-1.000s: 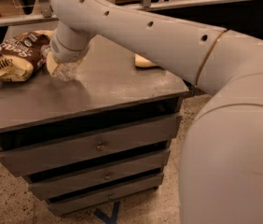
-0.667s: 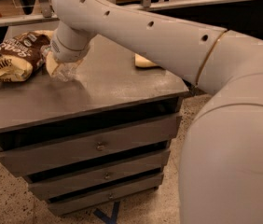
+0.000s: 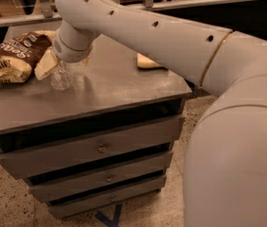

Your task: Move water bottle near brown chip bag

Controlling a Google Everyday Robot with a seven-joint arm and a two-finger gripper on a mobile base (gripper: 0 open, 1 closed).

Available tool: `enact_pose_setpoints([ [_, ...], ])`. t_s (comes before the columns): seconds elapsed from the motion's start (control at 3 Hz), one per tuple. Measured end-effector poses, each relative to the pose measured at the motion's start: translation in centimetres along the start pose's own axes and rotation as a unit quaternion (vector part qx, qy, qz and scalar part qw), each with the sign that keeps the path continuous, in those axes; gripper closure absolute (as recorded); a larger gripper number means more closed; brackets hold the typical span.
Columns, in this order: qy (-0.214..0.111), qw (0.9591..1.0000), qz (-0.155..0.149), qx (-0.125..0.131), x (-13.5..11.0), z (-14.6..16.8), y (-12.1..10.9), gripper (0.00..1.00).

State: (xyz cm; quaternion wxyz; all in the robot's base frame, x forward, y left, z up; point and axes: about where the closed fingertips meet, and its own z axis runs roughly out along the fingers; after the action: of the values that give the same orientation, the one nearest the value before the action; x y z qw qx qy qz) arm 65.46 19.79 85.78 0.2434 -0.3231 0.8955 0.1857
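Note:
The water bottle (image 3: 61,79), small and clear, stands upright on the grey cabinet top (image 3: 110,86) at its left side. The brown chip bag (image 3: 15,56), dark brown with white lettering and cream ends, lies just to the left of it at the back left corner. My gripper (image 3: 61,66) is directly over the bottle's upper part. It is mostly hidden behind my own wrist (image 3: 72,44), which reaches in from the right. The bottle's cap is hidden under the gripper.
A flat yellow sponge (image 3: 147,61) lies at the back right of the top, partly behind my arm (image 3: 162,30). The cabinet has three drawers (image 3: 100,148) below. A shelf and rail run behind it, and the floor is speckled.
My gripper has opened fully. The bottle and gripper stay beside the chip bag, perhaps shifted very slightly left.

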Motion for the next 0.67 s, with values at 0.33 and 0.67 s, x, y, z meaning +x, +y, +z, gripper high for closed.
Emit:
enact_pose_setpoints([
  [0.33,-0.006,1.0,0.006,-0.001,0.1,-0.5,-0.5,0.0],
  [0.67,-0.02,0.9996,0.022,0.001,0.2,-1.8,-2.4,0.0],
])
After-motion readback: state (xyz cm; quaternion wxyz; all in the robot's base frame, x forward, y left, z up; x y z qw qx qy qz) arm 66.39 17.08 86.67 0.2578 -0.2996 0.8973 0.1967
